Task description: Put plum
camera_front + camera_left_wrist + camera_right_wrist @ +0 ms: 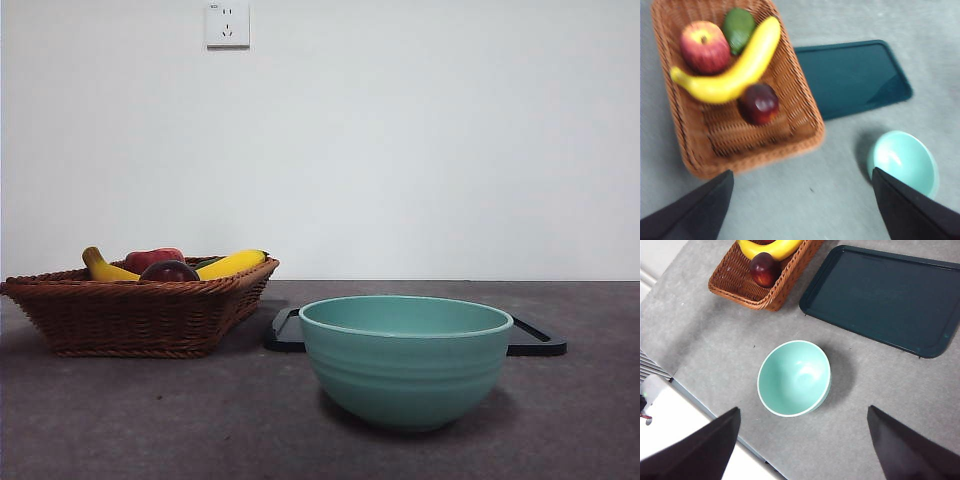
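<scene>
Plum (758, 103) sits in the wicker basket (805, 107), in the basket's open half, touching the underside of the banana (735, 67); nothing grips it. In the front view the plum (169, 271) just clears the basket's near rim (130, 288), banana ends showing on either side of it.

Near to far in the front view:
- teal bowl (405, 360) is closest, upright, nothing in it, on bare grey worktop (150, 420).
- dark tray (535, 340) lies flat right behind the bowl, nothing on it; its edges stick out past the bowl on both sides.
- basket is about level with the tray and off to the side, its corner just beside the tray's end. Can't tell whether they touch.
- red apple (705, 46) and a green fruit (738, 27) lie in the basket's far half, beyond the banana, next to each other.
- white wall with a socket (227, 24) behind everything.

Left gripper (800, 210): jaws spread wide, holding nothing, high up on the near side, off to the left.
Right gripper (802, 450): jaws spread wide too, holding nothing, high up off to the side of the bowl (794, 377), close to the worktop's near edge.

Neither arm shows in the front view.
</scene>
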{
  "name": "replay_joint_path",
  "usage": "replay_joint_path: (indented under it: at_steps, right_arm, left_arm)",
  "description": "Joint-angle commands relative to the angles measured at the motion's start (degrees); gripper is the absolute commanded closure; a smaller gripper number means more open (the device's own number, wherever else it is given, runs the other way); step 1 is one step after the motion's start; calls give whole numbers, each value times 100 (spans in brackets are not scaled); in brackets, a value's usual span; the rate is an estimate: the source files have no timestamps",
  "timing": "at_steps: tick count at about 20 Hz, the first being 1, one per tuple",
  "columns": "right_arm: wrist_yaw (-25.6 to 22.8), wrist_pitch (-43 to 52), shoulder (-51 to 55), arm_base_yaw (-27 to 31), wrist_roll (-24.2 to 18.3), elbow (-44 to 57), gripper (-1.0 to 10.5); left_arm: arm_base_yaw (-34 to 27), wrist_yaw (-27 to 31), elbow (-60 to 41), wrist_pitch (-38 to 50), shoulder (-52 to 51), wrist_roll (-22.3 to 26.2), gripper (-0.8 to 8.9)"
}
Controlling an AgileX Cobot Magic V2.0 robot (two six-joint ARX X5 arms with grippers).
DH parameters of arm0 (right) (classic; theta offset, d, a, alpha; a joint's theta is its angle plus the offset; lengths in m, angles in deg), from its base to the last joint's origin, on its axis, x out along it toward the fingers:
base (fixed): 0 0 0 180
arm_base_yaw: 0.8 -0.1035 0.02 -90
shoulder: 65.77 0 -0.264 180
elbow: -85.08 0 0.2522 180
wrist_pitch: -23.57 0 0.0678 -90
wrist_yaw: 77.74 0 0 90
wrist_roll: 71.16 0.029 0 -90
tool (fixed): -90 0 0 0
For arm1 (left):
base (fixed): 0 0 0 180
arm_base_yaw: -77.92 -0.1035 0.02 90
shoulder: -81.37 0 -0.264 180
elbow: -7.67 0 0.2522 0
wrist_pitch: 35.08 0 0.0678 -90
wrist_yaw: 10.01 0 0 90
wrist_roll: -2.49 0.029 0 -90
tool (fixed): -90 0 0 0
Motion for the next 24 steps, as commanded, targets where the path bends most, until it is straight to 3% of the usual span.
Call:
replay_joint_path:
  at_steps: [1,11,24]
  right_arm:
    - [15,42,-33,-17,-2,-127,538]
    - [13,50,-33,-17,-2,-127,538]
    - [13,55,-33,-17,-2,-127,539]
  left_arm:
    - [225,267,409,179,562,-17,377]
    - [909,1283,726,1047,2712,-61,378]
    - [1003,1567,726,1742,4391,-63,378]
